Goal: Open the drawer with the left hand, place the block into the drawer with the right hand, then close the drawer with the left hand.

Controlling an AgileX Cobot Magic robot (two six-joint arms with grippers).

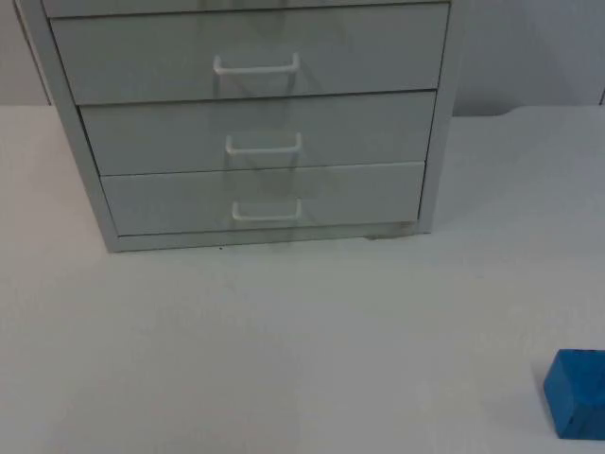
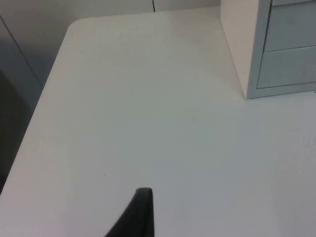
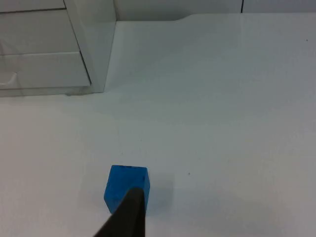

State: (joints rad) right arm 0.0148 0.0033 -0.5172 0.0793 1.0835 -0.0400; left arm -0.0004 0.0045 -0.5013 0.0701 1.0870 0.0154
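Observation:
A pale grey drawer cabinet [image 1: 253, 123] stands at the back of the white table. Its three visible drawers are all closed, and each has a white handle: upper [image 1: 257, 66], middle [image 1: 264, 145], lower [image 1: 267, 212]. A blue block [image 1: 577, 392] lies at the table's front right, well apart from the cabinet. My right gripper [image 3: 127, 217] hangs over the table with the blue block [image 3: 126, 185] just ahead of it, not touching. My left gripper [image 2: 139, 215] waits above bare table, with the cabinet's left side [image 2: 247, 44] some way off.
The table's rounded back corner and left edge [image 2: 59, 54] show in the left wrist view, with a dark drop beyond. The grey partition wall [image 3: 177, 7] closes the back. Bare white table [image 1: 284, 340] stretches in front of the cabinet.

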